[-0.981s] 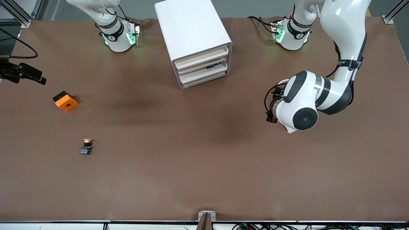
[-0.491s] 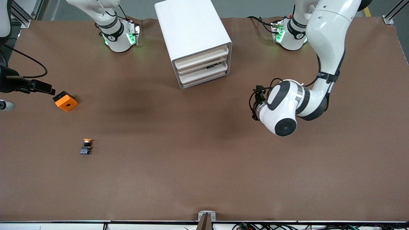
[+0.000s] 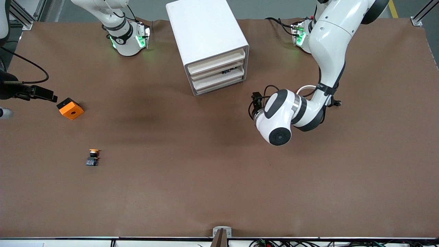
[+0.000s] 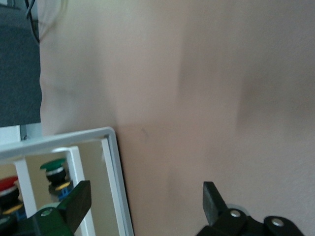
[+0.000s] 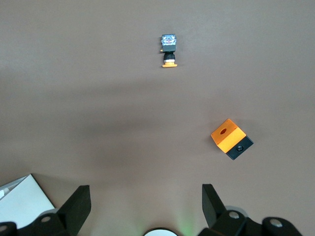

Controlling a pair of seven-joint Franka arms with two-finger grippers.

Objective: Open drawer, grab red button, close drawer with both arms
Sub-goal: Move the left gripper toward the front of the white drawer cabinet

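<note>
Cabinet shut, both arms off to the sides

The left gripper (image 3: 254, 104) hung over bare table beside the cabinet (image 3: 209, 44), whose lowest drawer (image 3: 219, 86) sat closed; the right gripper (image 3: 37, 93) hovered by the orange cube (image 3: 70, 108), the yellow-capped button (image 3: 92, 157) nearer the camera.

Bench (image 3: 212, 178): flat brown matte surface, spanning the whole front view. White boxy cabinet (image 3: 205, 37) with three shallow cream-white tray drawers stands on it between the two arm bases. Orange cube with a black side (image 3: 70, 108) lies toward the right arm's end of the bench. Small push button with an orange-yellow cap on a black-and-blue body (image 3: 92, 157) lies on its side, nearer the front camera than the cube, well apart from it.
</note>
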